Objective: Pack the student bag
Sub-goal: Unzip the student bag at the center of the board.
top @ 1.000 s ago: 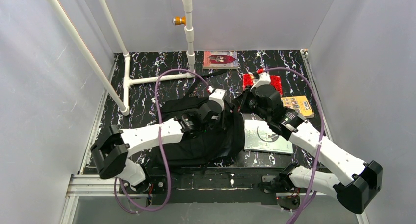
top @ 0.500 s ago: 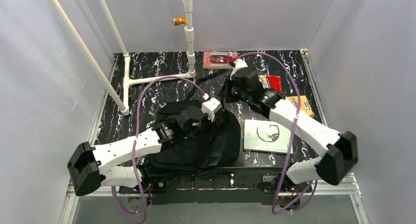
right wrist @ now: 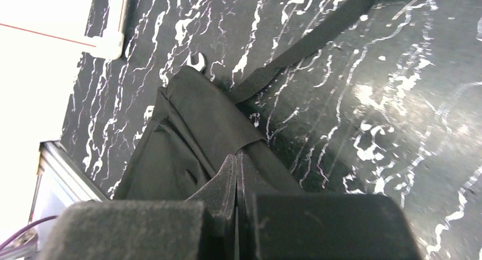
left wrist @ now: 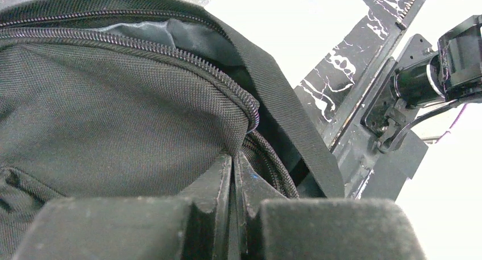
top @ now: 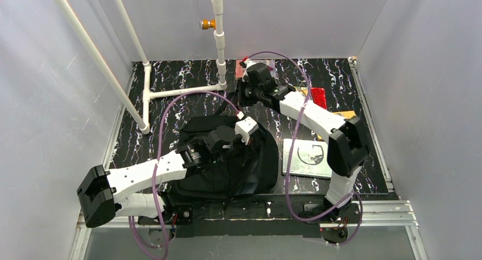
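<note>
The student bag (top: 227,160), a large black backpack, lies near the front of the table. My left gripper (top: 241,139) is shut on a fold of its fabric, and the left wrist view shows the closed fingertips (left wrist: 234,156) pinching the cloth beside the open zipper (left wrist: 170,49), with grey lining behind. My right gripper (top: 243,96) reaches to the back of the table. In the right wrist view it (right wrist: 237,156) is shut on nothing, above a flat black padded strap (right wrist: 193,118) of the bag. Thin webbing (right wrist: 307,44) trails away from that strap across the marbled tabletop.
A pale grey book (top: 310,156) lies right of the bag. A red book (top: 318,95) and an orange one (top: 345,115) are beyond it. Another book (top: 267,66) sits at the back under my right wrist. A white pipe frame (top: 170,91) stands at back left.
My right arm has swung from the bag's right side to the back of the table. My left arm drew back slightly, still pinching the bag.
</note>
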Controlling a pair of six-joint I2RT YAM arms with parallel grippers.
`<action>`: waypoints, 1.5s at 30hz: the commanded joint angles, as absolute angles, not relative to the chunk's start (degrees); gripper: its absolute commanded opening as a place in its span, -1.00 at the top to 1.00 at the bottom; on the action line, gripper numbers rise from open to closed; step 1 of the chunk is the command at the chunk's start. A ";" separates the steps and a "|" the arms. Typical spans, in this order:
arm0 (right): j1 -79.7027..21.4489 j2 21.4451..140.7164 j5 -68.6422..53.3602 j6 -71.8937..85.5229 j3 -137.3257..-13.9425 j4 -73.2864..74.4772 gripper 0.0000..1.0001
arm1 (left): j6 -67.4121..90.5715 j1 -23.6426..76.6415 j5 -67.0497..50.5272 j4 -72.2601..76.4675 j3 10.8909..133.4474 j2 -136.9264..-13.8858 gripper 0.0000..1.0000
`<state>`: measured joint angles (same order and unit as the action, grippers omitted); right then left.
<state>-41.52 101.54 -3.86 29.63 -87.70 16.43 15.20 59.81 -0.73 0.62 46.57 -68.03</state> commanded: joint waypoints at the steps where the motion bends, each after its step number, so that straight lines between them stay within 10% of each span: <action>1: -40.52 107.87 -13.17 28.29 -95.80 9.86 0.97 | 13.73 61.26 -6.64 0.65 47.27 -63.99 1.00; 17: -34.90 111.04 -10.46 21.83 -100.27 25.68 0.96 | 10.81 54.98 1.30 -12.31 56.86 -67.26 1.00; 28: -34.37 86.44 -4.81 15.82 -70.88 25.97 -0.40 | 3.18 43.30 -10.33 -15.53 61.88 -68.38 1.00; 45: -35.63 76.66 0.82 30.98 -51.67 12.28 -0.97 | 5.03 41.92 -8.07 -24.92 73.31 -73.10 1.00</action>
